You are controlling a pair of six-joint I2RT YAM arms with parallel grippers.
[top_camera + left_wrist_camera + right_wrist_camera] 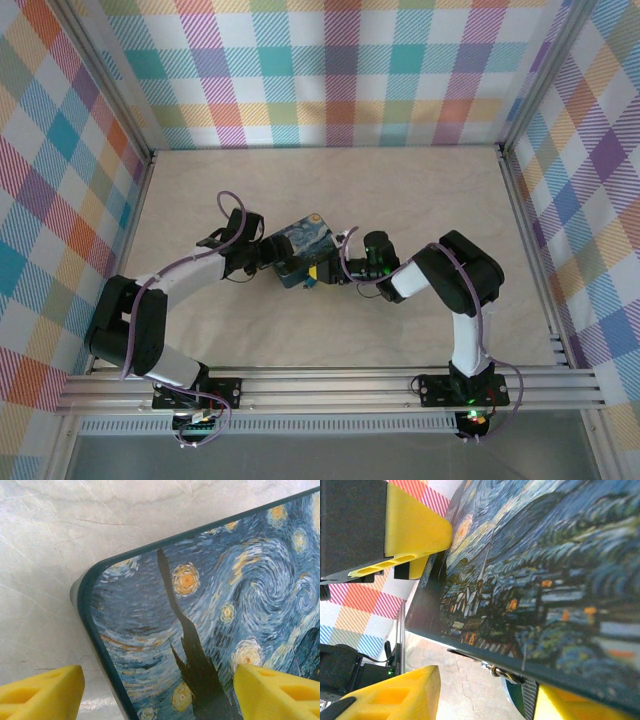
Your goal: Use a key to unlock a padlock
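Teal padlock (517, 697) is sitting just below the tin's (545, 570) edge at lower centre of the right wrist view, between the right gripper's (487, 685) parted jaws, while the left gripper (159, 680) is straddling the tin's corner unclenched; any askew closing could be nipping the tin instead.

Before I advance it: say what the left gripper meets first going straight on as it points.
The left gripper would meet the starry-night tin first; its lid corner lies straight ahead, seemingly close, though depth is unclear.
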